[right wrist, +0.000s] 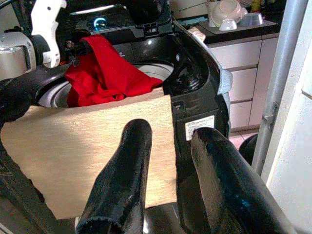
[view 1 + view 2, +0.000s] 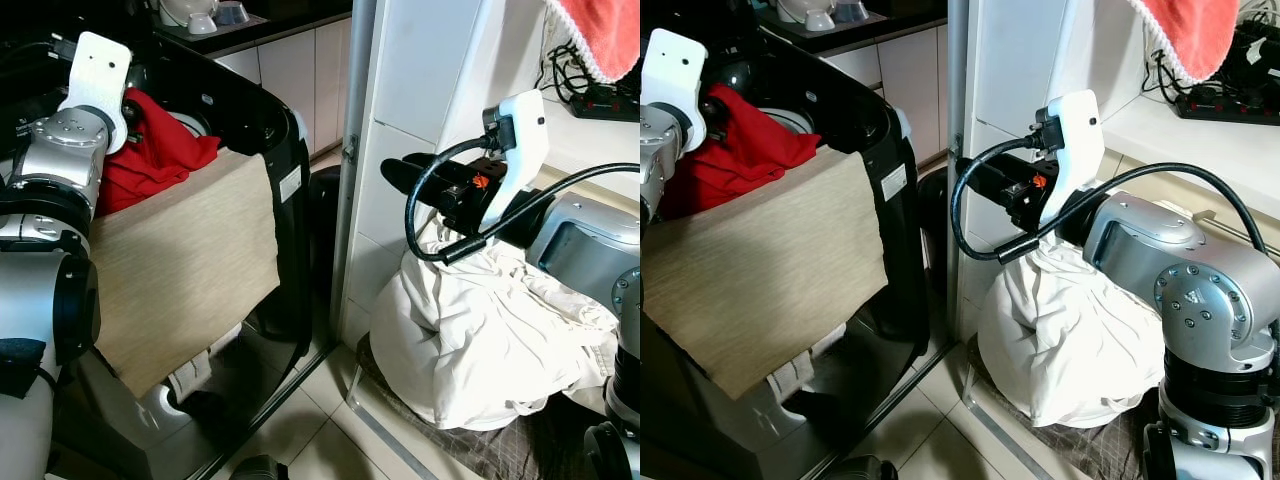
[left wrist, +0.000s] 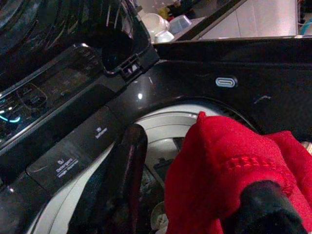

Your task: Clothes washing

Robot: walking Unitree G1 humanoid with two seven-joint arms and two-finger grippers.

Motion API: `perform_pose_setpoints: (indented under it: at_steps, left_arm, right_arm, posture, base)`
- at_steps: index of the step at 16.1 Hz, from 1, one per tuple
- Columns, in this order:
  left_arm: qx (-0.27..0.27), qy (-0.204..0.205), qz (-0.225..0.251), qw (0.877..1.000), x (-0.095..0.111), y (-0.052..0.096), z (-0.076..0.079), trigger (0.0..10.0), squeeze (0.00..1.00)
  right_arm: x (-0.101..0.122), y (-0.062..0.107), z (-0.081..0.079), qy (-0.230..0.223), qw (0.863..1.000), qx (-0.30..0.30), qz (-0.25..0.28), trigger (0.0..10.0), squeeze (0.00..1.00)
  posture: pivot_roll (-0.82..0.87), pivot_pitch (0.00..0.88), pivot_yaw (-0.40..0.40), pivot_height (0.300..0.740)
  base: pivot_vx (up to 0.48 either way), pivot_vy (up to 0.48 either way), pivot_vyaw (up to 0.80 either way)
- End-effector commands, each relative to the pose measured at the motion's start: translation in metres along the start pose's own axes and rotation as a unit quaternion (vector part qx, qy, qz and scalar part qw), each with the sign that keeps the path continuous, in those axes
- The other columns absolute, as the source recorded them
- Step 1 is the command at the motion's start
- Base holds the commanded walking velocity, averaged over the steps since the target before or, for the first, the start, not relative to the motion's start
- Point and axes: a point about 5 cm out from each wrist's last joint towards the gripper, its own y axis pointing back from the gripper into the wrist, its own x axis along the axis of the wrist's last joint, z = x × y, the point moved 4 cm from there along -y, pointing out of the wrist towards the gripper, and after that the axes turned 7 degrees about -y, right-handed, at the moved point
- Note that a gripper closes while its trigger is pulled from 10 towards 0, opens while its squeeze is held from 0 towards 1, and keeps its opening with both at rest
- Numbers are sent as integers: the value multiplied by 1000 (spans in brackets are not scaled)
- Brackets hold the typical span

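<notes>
The left gripper [image 3: 195, 195] is up over the open mouth of the black washing machine [image 2: 270, 130], and its two black fingers are apart, only one of them in a red garment [image 2: 150, 155]. In the left wrist view the red cloth bunches around one fingertip, with the pale drum rim [image 3: 161, 122] just beneath and the control panel [image 3: 44, 97] beside it. The garment hangs half inside the drum opening, its lower part spilling toward the front edge of the machine.

Draped over that front edge is a tan cloth [image 2: 180, 270], flat and hanging down the face of the machine, touching the red garment's lower edge.

The right gripper [image 1: 170, 185] is well apart from the machine, out beyond the white door frame [image 2: 355, 150], its fingers spread apart and holding nothing. Seen from the right wrist, it points back at the machine's front. Below the right arm, a heap of white laundry [image 2: 480, 340] sits on a dark-covered seat against the wall, beside the machine. A coral towel [image 2: 605, 30] hangs above the counter on the far side from the machine, and bowls [image 1: 226, 12] stand on the counter behind it.
</notes>
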Motion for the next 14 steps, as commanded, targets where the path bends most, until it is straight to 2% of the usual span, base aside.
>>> perform_pose_setpoints:
  at_steps: [1, 2, 3, 4, 5, 6, 7, 9, 10, 11, 12, 13, 14]
  left_arm:
    - [-20, -11, -8, 1000, -1, 0, 5, 10000, 1000]
    - [-81, -27, -44, 995, -16, 1, 20, 10000, 1000]
    - [-183, 6, -72, 981, -30, 7, 46, 10000, 0]
    - [-180, 102, -31, 978, -12, 5, 45, 10000, 0]
    - [-148, 149, 9, 978, 6, 3, 34, 10000, 0]
    - [-68, 215, 84, 971, 35, 2, 3, 10000, 0]
    - [-29, 203, 111, 972, 47, 5, -16, 10000, 0]
    - [-80, 165, 96, 978, 47, 5, -3, 10000, 0]
    - [-114, 133, 90, 980, 46, 5, 7, 10000, 0]
    - [-112, 130, 97, 980, 49, 6, 6, 10000, 0]
    - [-69, 247, 155, 954, 68, 9, -14, 10000, 0]
    - [-62, 300, 156, 939, 68, 8, -17, 10000, 0]
    - [-85, 296, 128, 943, 60, 6, -6, 10000, 0]
  right_arm:
    - [-3, -1, -2, 3, 1000, 1, -8, 10000, 0]
    - [-5, 0, -1, 2, 1000, -2, -12, 10000, 0]
    - [-10, 0, 1, 1, 1000, -7, -23, 10000, 0]
    - [-12, 0, 2, 0, 1000, -10, -26, 10000, 0]
    - [-11, 0, 2, -2, 1000, -12, -23, 10000, 0]
    - [-9, -1, 4, -10, 1000, -19, -12, 10000, 0]
    - [-8, -2, 7, -16, 1000, -25, -8, 10000, 0]
    - [-10, -4, 7, -18, 999, -25, -12, 10000, 0]
    - [-12, -5, 5, -18, 1000, -21, -13, 10000, 0]
    - [-12, -6, 5, -18, 1000, -21, -13, 10000, 0]
    - [-10, -6, 5, -27, 999, -24, -4, 10000, 0]
    - [-10, -6, 6, -29, 999, -26, -2, 10000, 0]
    - [-11, -7, 6, -30, 999, -27, -3, 10000, 0]
  posture:
    - [-44, 0, 39, 740]
    - [-42, 0, 37, 740]
    - [-37, 0, 39, 740]
    - [-32, 0, 40, 740]
    - [-20, 0, 43, 740]
    - [-10, 0, 38, 740]
    - [-8, 0, 37, 740]
    - [2, 0, 36, 740]
    - [4, 0, 41, 740]
    - [4, 0, 40, 740]
    - [4, 0, 39, 740]
    - [4, 0, 39, 740]
    - [7, 0, 42, 740]
  base:
    - [0, 0, 0]
    - [0, 0, 0]
    - [0, 0, 0]
    - [0, 0, 0]
    - [0, 0, 0]
    - [0, 0, 0]
    - [0, 0, 0]
    - [0, 0, 0]
    - [0, 0, 0]
    - [0, 0, 0]
    - [0, 0, 0]
    - [0, 0, 0]
    - [0, 0, 0]
